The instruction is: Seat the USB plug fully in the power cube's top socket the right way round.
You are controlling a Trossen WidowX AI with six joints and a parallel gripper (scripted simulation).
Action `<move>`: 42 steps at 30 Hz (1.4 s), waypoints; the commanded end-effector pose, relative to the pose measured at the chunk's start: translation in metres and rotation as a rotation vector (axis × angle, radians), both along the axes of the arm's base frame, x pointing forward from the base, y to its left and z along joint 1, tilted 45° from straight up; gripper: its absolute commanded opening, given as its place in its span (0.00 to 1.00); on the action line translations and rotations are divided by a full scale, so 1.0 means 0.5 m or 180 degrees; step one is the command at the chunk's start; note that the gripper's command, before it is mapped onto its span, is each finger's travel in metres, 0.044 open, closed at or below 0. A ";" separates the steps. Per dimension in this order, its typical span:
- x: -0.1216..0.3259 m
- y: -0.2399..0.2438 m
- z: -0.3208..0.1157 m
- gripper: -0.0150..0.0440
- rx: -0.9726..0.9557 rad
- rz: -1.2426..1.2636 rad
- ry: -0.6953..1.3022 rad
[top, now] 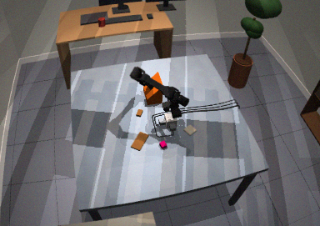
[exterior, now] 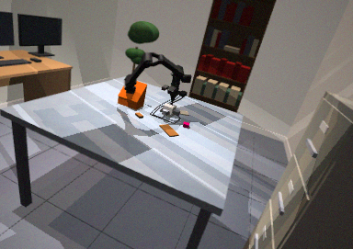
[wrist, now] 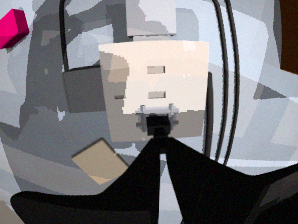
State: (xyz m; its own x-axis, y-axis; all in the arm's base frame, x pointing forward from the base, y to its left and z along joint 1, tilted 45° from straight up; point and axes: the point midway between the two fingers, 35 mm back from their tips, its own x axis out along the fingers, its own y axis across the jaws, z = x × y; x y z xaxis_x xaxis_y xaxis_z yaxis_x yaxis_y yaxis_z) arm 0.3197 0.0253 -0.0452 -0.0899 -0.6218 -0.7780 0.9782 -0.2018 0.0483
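The pale power cube [top: 168, 118] [exterior: 170, 107] [wrist: 185, 57] stands on the table, with slots showing in its top face in the wrist view. The black USB plug [wrist: 158, 123] is at the near edge of that face, inside a grey bracket-like outline [wrist: 157, 109]. My gripper [wrist: 161, 144] is shut on the plug, with its fingertips right over the cube's near edge. In the top and exterior views the arm reaches down to the cube. The plug's depth in the socket and which way round it is cannot be told; the fingers and the bracket hide the opening.
Black cables [top: 208, 107] [wrist: 233, 75] run beside the cube. A pink cube [top: 162, 144] [exterior: 186, 125] [wrist: 14, 27], a tan piece [top: 190, 130] [wrist: 101, 161], a brown slab [top: 139, 141] [exterior: 169, 130] and a small orange block [top: 139, 113] [exterior: 139, 115] lie around it. A large orange block [top: 154, 97] [exterior: 130, 99] stands by the arm.
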 end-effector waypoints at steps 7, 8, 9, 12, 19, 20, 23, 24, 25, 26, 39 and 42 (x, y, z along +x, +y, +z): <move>-0.001 -0.006 -0.001 0.25 -0.0021 -0.0001 0.0008; -0.001 -0.006 -0.001 0.25 -0.0021 -0.0001 0.0008; -0.001 -0.006 -0.001 0.25 -0.0021 -0.0001 0.0008; -0.001 -0.006 -0.001 0.25 -0.0021 -0.0001 0.0008; 0.000 0.000 0.000 0.42 -0.0001 0.0001 -0.0002; 0.000 0.000 0.000 0.42 -0.0001 0.0001 -0.0002; 0.000 0.000 0.000 0.42 -0.0001 0.0001 -0.0002; 0.000 0.000 0.000 0.42 -0.0001 0.0001 -0.0002; 0.000 0.000 0.000 0.42 -0.0001 0.0001 -0.0002; 0.000 0.000 0.000 0.42 -0.0001 0.0001 -0.0002; 0.000 0.003 0.003 0.42 0.0000 0.0001 -0.0001; 0.001 0.007 0.007 0.42 0.0001 0.0001 -0.0001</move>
